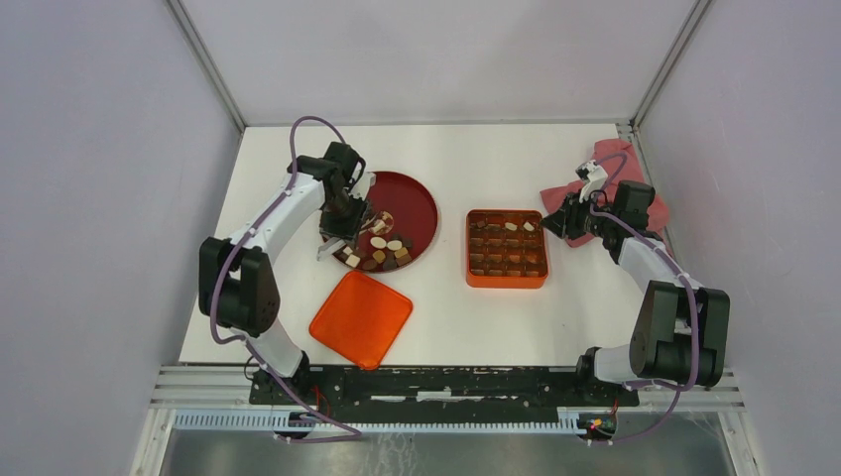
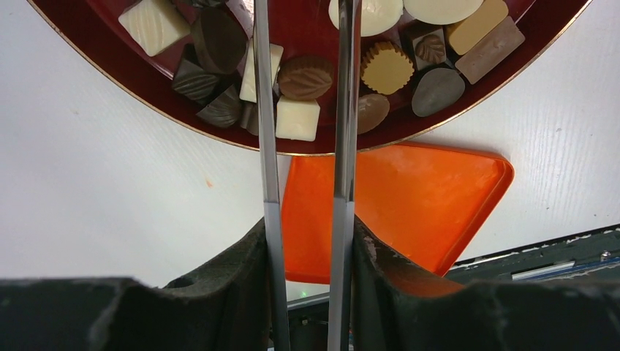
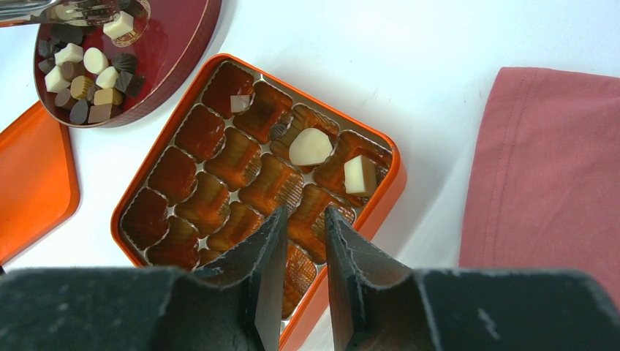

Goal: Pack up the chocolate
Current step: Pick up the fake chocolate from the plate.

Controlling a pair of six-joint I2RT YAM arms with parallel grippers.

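Left wrist view | my left claw (image 2: 308, 234) clamped tweezers (image 2: 267, 146), blades astride a brown chocolate (image 2: 305, 77) on the left plate (image 2: 95, 40) | my right claw (image 3: 303, 219) stood slightly apart, empty | box (image 3: 393, 191) held a few pieces (image 3: 310, 146); most cells were unfilled.

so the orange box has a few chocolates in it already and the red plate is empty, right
No, the red plate is not empty: the left wrist view shows many chocolates on it. The orange box does have a few in it already.
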